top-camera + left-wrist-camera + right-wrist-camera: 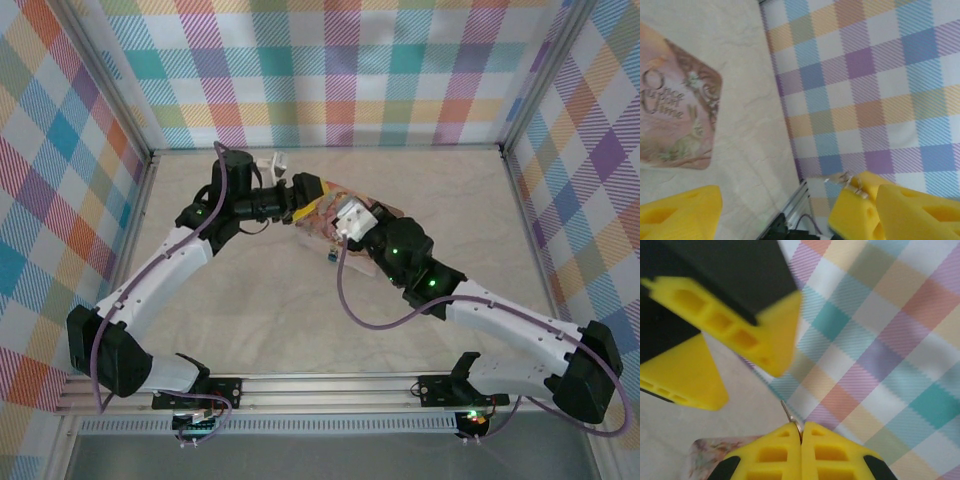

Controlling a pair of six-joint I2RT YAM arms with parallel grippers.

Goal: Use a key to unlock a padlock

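Between the pressed-together tips of the right claw a thin sliver of silvery metal sticks out. It is too blurred to be sure, but I take it for the key. Just ahead of those tips the left claw stands wide and holds nothing, its yellow fingers spread to either side of the key's free end. Below both claws lies the pink tin, flat on the table. A tiny blue speck just off the tin's near edge, below the right claw's wrist, looks like the padlock; it lies well apart from the key.

The step in hand seems to be settling the key in one grip, with the lock not yet touched. Next the empty left claw would need to close on the key's free end, and the right claw then to let go. The padlock's keyhole would have to face the key, and the short exposed tip must line up closely.
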